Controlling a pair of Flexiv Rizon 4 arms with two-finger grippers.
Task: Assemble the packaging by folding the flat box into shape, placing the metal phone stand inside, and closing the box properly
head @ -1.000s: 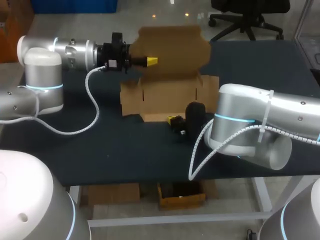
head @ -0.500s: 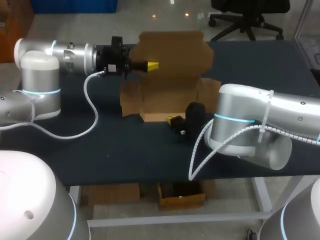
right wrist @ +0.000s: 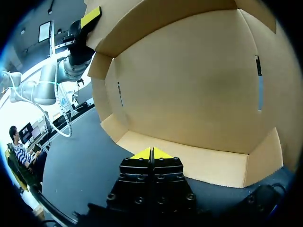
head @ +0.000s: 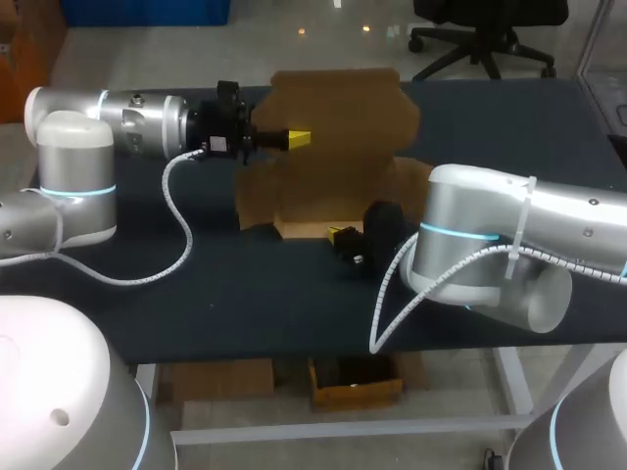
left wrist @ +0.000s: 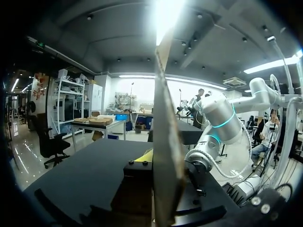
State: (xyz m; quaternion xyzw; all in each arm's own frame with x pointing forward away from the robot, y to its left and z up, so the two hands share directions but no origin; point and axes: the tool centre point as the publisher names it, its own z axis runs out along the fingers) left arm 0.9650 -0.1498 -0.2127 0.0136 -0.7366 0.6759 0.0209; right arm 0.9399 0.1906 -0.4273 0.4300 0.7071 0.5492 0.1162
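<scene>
The brown cardboard box [head: 294, 201] stands open-sided at the table's middle, its lid [head: 338, 113] raised nearly upright at the back. My left gripper [head: 299, 137] is shut on the lid's left edge; in the left wrist view the lid [left wrist: 165, 118] runs edge-on between that gripper's [left wrist: 156, 161] fingers. My right gripper [head: 343, 237] is shut and empty, low at the box's front wall. Its wrist view shows the shut tips [right wrist: 151, 152] against the front wall [right wrist: 199, 163], the box's inside [right wrist: 189, 85] ahead and the left gripper [right wrist: 90, 16] on the lid above. No phone stand shows.
The dark table [head: 196, 294] has free room to the left of and in front of the box. My right arm's thick elbow [head: 470, 255] lies just right of the box. A white cable [head: 176, 225] hangs from my left wrist onto the table.
My left gripper has moved the lid slightly forward, still nearly upright at the back of the box. The right arm has not moved.
</scene>
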